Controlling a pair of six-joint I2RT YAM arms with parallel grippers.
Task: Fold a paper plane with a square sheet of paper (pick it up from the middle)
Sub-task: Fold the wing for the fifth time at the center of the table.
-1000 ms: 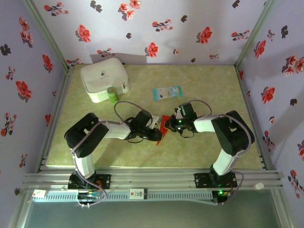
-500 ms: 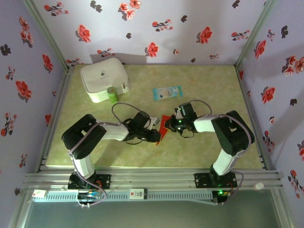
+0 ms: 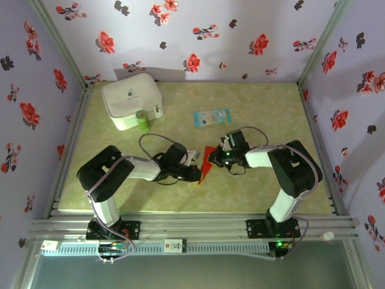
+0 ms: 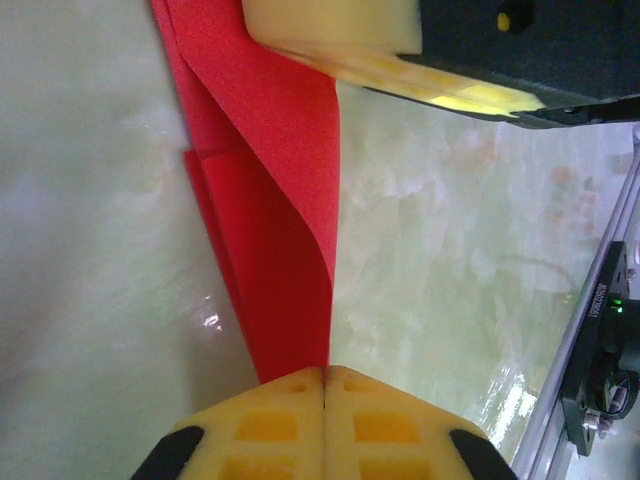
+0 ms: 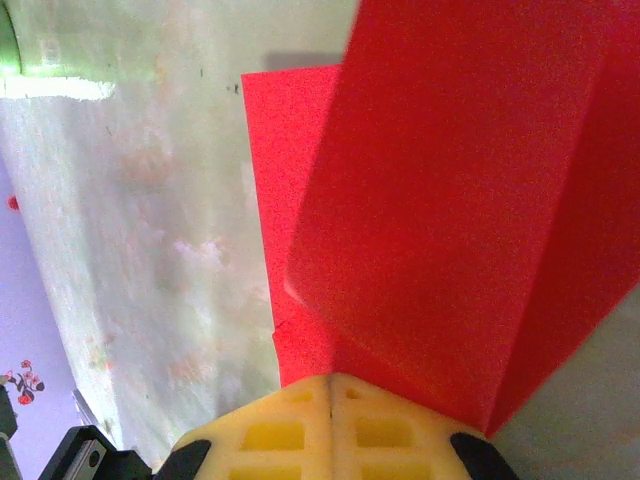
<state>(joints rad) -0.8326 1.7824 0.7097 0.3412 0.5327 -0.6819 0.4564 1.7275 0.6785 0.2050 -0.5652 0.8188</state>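
Fixed overhead camera looks down on the whole desk (image 3: 271,102); both wrist cameras sit close, sharing the paper (image 4: 270,200).

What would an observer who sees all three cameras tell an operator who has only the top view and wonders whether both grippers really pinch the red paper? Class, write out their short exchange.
Operator: Is the left gripper closed on the square sheet of paper?
Observer: Yes; in the left wrist view its yellow pads meet on one edge of the sheet.
Operator: And the right gripper?
Observer: Shut on it too; the right wrist view has folded layers fanning out from its fingertips.
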